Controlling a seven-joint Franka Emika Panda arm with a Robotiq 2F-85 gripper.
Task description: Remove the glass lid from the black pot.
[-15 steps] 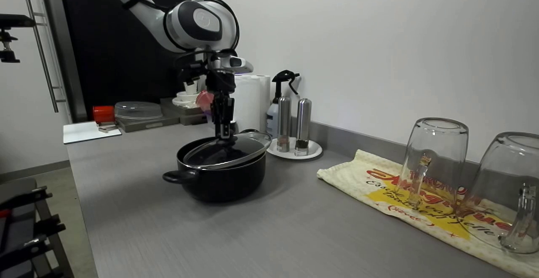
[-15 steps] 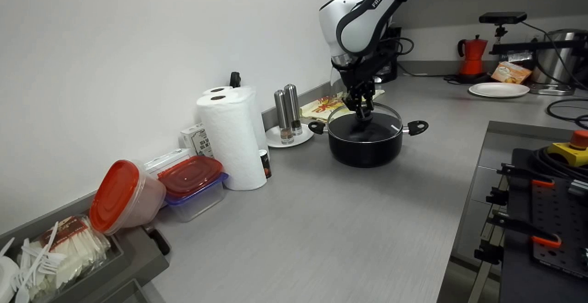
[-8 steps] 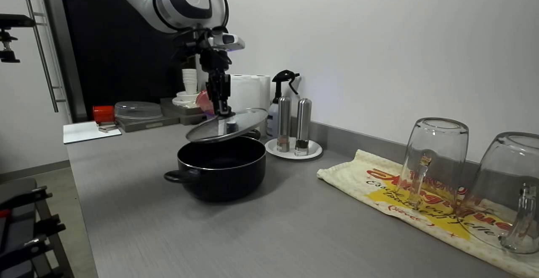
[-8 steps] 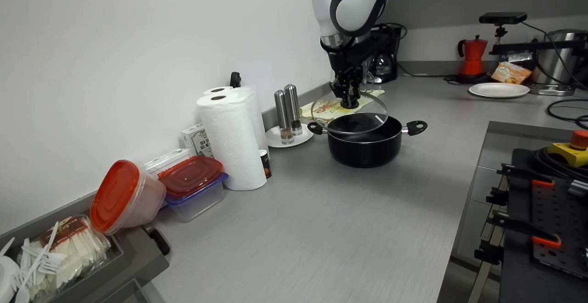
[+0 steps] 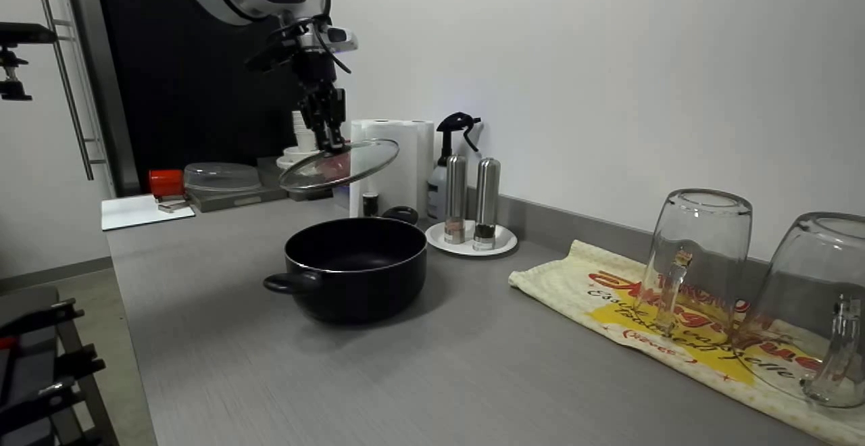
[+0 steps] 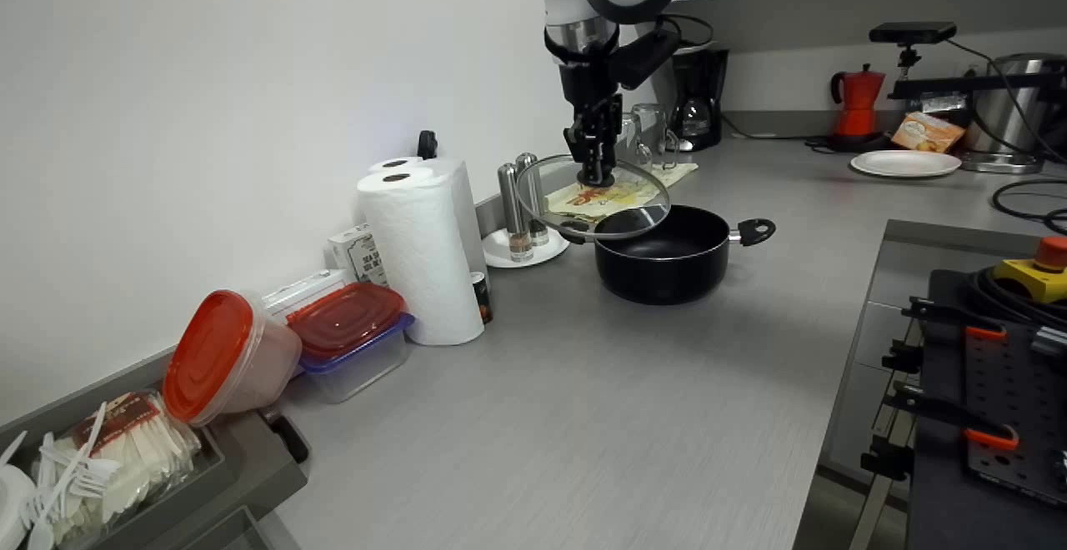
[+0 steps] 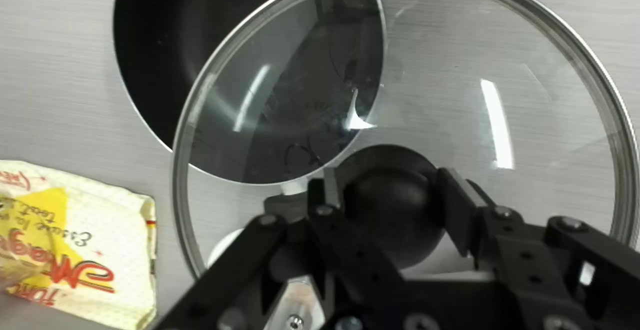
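The glass lid hangs tilted in the air, above and to one side of the black pot. My gripper is shut on its black knob. In an exterior view the lid partly overlaps the pot and the pot's far handle, below my gripper. In the wrist view the fingers press on both sides of the knob, and the lid covers part of the view of the pot. The pot stands uncovered on the counter; its inside looks dark.
A white plate with two steel grinders stands beside the pot near the wall. Paper towel rolls and plastic containers line the wall. A printed cloth bears upturned glasses. The grey counter has a front edge.
The lid has risen off the pot in my gripper and moved sideways, toward the paper towels. It was resting on the pot one second ago. The pot has hardly moved.
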